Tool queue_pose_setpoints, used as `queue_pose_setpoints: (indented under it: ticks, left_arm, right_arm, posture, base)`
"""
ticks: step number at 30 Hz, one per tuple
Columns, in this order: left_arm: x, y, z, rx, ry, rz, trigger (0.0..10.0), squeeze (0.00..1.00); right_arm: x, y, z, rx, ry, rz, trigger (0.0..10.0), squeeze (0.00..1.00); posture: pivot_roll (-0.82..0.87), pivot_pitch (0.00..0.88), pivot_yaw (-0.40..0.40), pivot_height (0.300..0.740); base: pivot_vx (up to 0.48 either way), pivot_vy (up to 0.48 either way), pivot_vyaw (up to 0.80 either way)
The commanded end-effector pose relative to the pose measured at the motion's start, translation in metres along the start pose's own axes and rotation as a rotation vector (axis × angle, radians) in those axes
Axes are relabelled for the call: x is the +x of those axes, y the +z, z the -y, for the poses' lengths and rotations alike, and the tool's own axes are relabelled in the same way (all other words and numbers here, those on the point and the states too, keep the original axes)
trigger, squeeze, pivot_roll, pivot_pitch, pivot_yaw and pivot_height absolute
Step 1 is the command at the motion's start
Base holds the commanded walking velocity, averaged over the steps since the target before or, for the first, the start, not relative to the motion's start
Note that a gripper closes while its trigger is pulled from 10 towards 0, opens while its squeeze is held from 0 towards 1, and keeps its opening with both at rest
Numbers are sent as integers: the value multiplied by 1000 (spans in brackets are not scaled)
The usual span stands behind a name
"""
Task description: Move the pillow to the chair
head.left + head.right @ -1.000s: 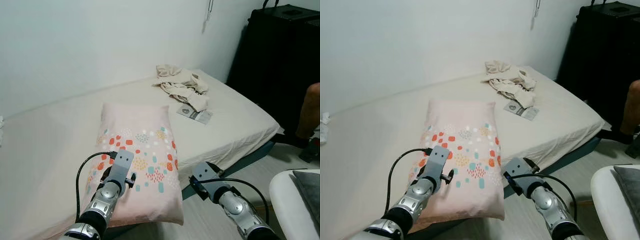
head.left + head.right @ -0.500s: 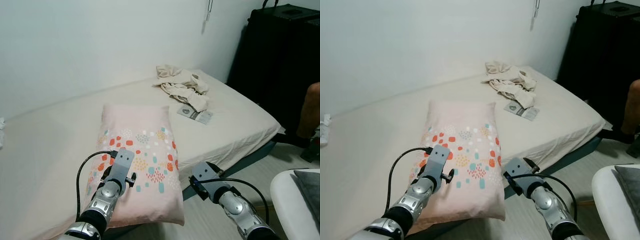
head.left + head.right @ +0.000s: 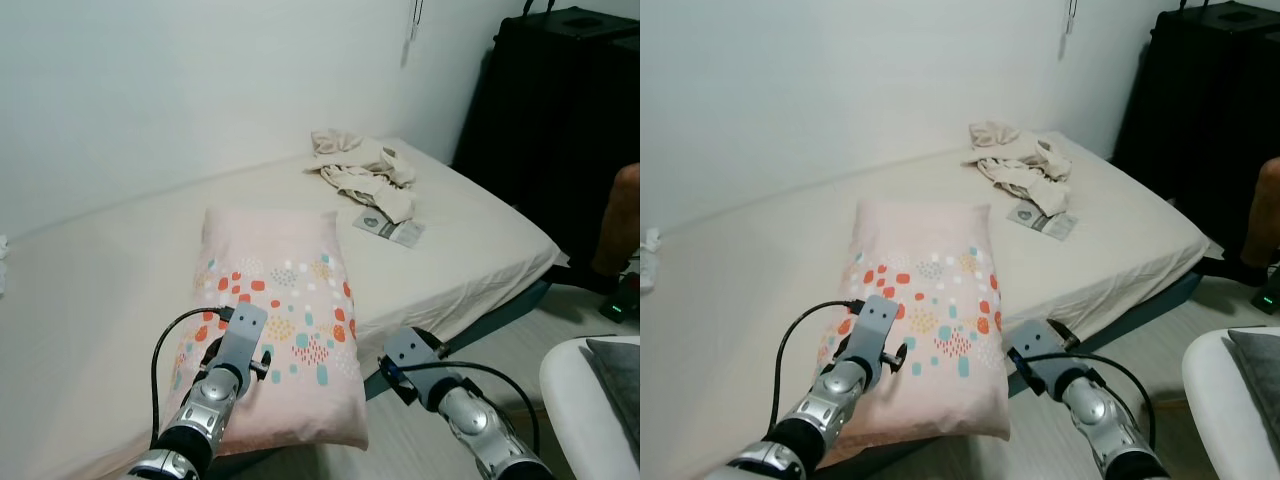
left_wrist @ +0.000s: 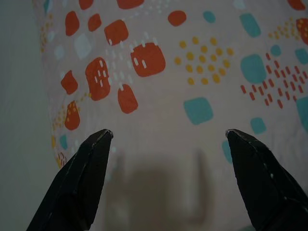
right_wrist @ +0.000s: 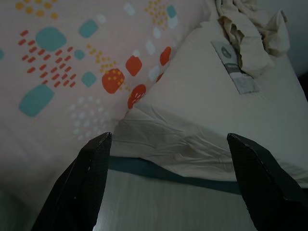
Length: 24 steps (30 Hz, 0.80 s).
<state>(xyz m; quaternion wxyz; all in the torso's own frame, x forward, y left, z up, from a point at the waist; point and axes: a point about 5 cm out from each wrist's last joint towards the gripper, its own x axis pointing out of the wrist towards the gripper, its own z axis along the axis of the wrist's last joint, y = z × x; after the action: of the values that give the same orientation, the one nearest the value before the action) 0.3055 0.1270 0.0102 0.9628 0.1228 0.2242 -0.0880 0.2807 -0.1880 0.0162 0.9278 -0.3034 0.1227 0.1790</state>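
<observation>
Two grippers are out in front, both with their black fingers spread wide and nothing between them. The left gripper (image 4: 166,180) hovers just above the patterned near half of the pillow (image 3: 275,320), its fingertips (image 4: 98,139) straddling the pink cover and casting a shadow on it, apparently not yet touching. The right gripper (image 5: 166,178) hangs at about the same height, off the mattress edge, just beside the pillow's near right corner, looking across the bed's (image 3: 470,235) sheet and the dark bed base toward the floor.

The pillow lies on the bed with its long axis running away from the robot toward the wall, its near end slightly overhanging the mattress edge. It sits directly under and ahead of the left gripper, so that arm is the nearer one; the right gripper is at the pillow's side and would have to come inward to meet it.

Farther back on the bed are a heap of crumpled clothes (image 3: 362,170) and a small printed packet (image 3: 390,228). A white chair (image 3: 590,400), probably the destination, stands on the floor at far right, well apart from the pillow.
</observation>
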Motion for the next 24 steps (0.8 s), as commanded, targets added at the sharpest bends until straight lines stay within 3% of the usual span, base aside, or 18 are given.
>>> queue_pose_setpoints:
  ticks: [1,13,24]
  left_arm:
    - [-2,-10,0,16,-13,-37,10000,0]
    - [-2,-9,2,46,-44,-41,10000,0]
    - [-4,-13,2,18,-19,-43,10000,0]
  right_arm:
    - [-1,1,-5,-3,2,8,10000,0]
    - [-2,2,-12,2,0,8,10000,0]
    - [0,2,-12,-5,14,2,10000,0]
  posture:
    - [-169,102,57,740]
    - [-162,98,100,740]
    - [-178,74,43,740]
  base:
    - [0,0,0]
    - [0,0,0]
    - [0,0,0]
